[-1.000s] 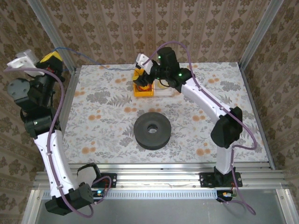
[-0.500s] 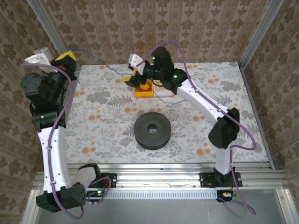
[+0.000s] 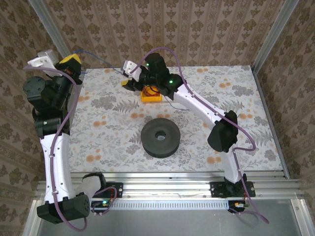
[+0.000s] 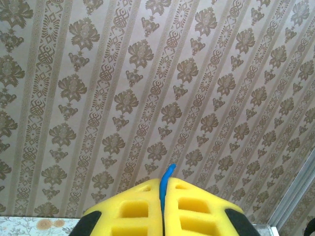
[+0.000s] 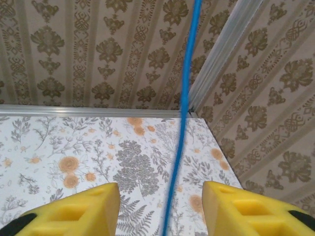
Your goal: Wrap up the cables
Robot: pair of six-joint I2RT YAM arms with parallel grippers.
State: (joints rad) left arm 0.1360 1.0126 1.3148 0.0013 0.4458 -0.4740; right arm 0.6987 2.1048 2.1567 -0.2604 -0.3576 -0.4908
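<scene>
1. The left hand (image 4: 163, 191) pinches the blue cable (image 4: 168, 173), raised at the far-left corner.
2. The right hand (image 5: 160, 196) stands wide over the bench (image 5: 98, 162); the cable runs straight through its gap, apparently ungripped.
3. Risk: excess tension could pull the cable from the left hand; slack could drop it out of the gap.

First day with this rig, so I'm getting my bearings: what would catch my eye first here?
A thin blue cable runs straight through the air from the left gripper, jaws shut on it at the far-left corner of the table, to the right gripper, jaws open either side of it. A black spool sits mid-table, with a yellow bin beyond it.
</scene>
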